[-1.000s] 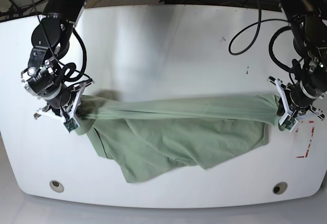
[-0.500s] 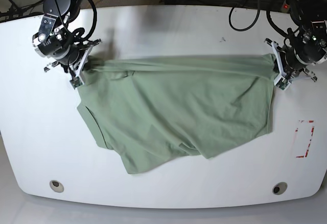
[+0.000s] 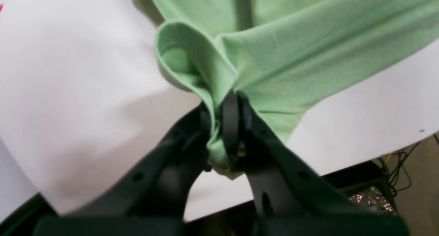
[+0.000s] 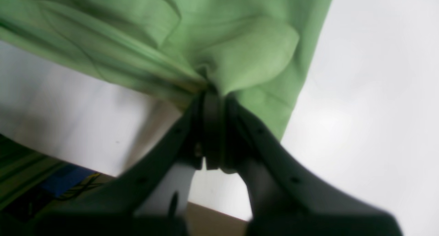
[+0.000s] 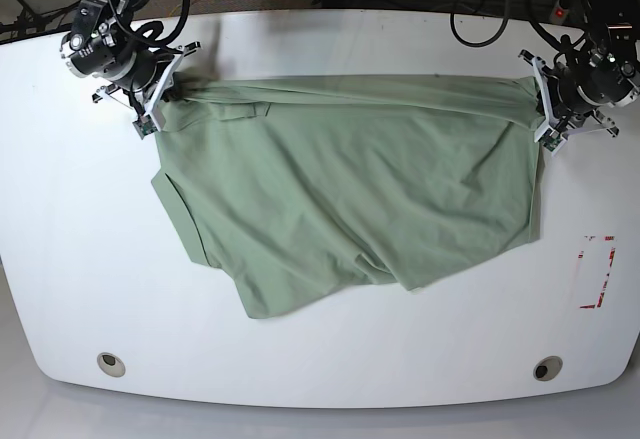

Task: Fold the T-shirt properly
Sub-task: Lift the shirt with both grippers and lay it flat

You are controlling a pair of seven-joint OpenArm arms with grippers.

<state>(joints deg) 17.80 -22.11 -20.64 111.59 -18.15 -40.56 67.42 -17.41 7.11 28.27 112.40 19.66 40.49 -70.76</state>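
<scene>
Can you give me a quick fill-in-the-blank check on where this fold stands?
1. The pale sage-green knit T-shirt lies on the ____ tabletop.
2. The left pincer is ____ on a bunched corner of the shirt.
3. The right pincer grips ____.
4. In the base view, the shirt's pulled-tight edge is the ____ one.

Missing words: white; shut; the shirt; far

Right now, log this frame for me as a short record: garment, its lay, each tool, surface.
garment: T-shirt, pale green
lay: spread over the table, top edge stretched between both arms, lower edge rumpled and uneven
left tool: shut on a bunched fold of the shirt's edge
right tool: shut on the opposite edge
fold: not yet made
other: red marking on the table beside the shirt
</scene>
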